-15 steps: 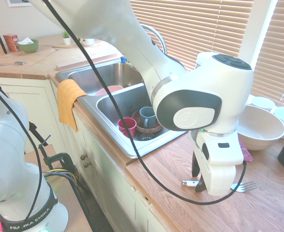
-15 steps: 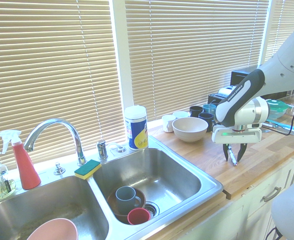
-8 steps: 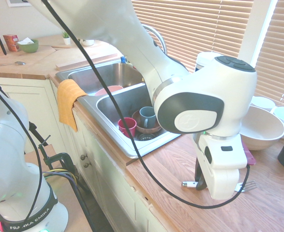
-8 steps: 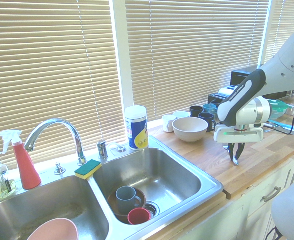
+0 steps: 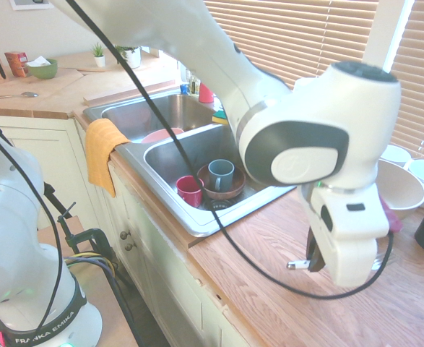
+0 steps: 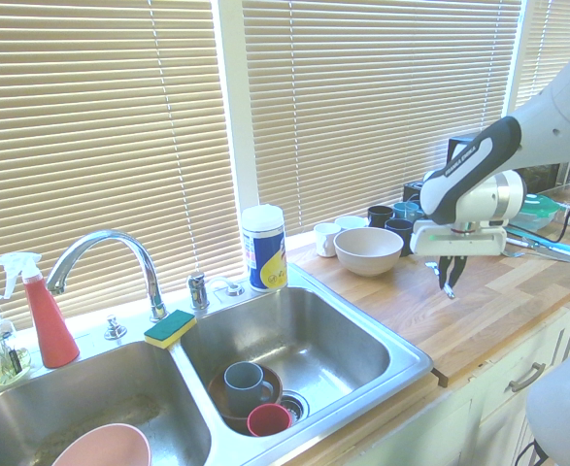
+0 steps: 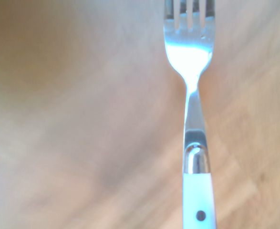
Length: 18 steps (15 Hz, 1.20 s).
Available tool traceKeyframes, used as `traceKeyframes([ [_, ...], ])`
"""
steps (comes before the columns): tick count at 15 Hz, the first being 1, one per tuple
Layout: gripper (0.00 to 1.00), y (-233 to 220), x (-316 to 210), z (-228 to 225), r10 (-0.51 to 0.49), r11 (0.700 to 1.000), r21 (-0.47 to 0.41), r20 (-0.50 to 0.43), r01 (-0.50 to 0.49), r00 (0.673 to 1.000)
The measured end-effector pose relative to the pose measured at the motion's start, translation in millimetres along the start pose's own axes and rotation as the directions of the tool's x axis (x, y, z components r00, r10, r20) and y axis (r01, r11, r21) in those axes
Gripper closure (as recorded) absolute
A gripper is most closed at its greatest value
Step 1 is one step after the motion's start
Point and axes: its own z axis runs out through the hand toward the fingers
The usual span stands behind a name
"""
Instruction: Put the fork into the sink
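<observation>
Sink (image 6: 401,361) sits well off to one side of the jaws (image 6: 448,288), across bare desk (image 6: 503,301). Jaws clenched on fork (image 5: 298,264), held level, clear of desk. Step: carry underway, I reckon. Next: swing over nearer basin, then release w/ care above cups (image 6: 251,388).

The arm (image 5: 197,43) is glossy white with rounded, bulbous links and dark grey oval caps on its joints. A black cable (image 5: 161,144) loops loosely along it. The blocky white hand (image 5: 349,238) carries a small dark window. The base (image 5: 31,318) has a black band reading FRANKA EMIKA.
</observation>
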Motion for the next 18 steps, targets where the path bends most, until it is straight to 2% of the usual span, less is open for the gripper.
traceKeyframes([
  [3, 1.00, -36, -67, -73, -0.154, 0.985, 0.070, -0.026, 0.155, 0.988],
  [5, 1.00, -54, -131, -98, -0.284, 0.954, 0.094, -0.038, 0.286, 0.958],
  [8, 1.00, -65, -217, -76, -0.469, 0.878, 0.082, -0.035, 0.471, 0.882],
  [11, 1.00, -70, -263, -37, -0.618, 0.782, 0.081, -0.023, 0.618, 0.786],
  [12, 1.00, -74, -272, -23, -0.640, 0.765, 0.078, -0.019, 0.639, 0.768],
  [13, 1.00, -79, -280, -8, -0.649, 0.758, 0.077, -0.015, 0.648, 0.761],
  [14, 1.00, -84, -290, 9, -0.642, 0.764, 0.075, -0.006, 0.640, 0.767],
  [18, 1.00, -119, -338, 71, -0.582, 0.812, 0.065, 0.008, 0.581, 0.813],
])
